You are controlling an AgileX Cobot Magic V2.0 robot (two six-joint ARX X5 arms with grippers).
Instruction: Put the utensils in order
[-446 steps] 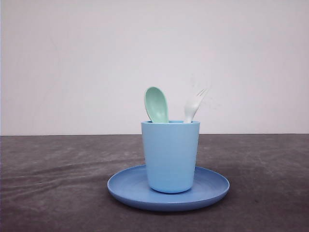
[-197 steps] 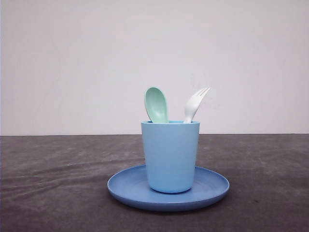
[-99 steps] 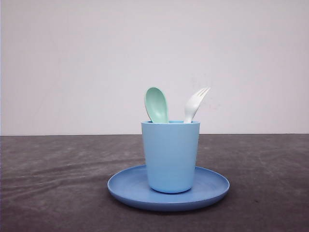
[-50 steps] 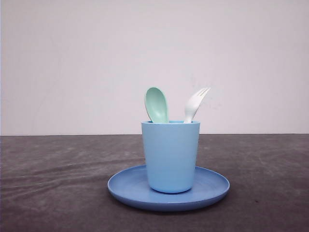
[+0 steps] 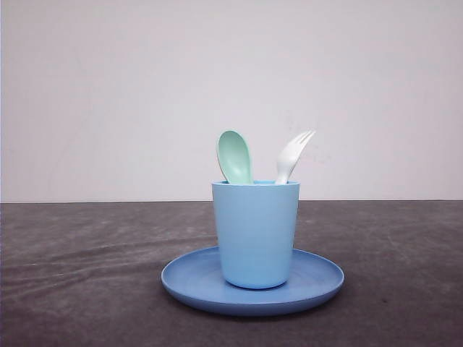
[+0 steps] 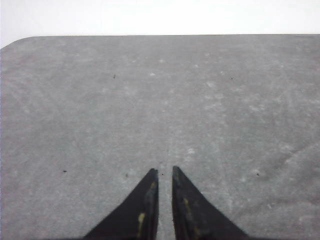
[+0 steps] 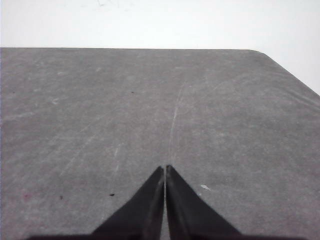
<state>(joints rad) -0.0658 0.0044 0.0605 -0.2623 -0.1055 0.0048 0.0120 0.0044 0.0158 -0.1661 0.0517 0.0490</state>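
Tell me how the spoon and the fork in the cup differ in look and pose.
The spoon is pale mint green with a smooth oval bowl; the fork is white with thin tines. The spoon stands at the left side of the cup, nearly upright; the fork stands at the right, tilted rightward. Both rest heads up inside the cup.

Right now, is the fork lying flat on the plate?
No, the fork stands upright in the cup, beside the spoon.

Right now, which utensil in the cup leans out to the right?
The white fork: its tines tilt rightward past the cup rim. The mint-green spoon stands on the left.
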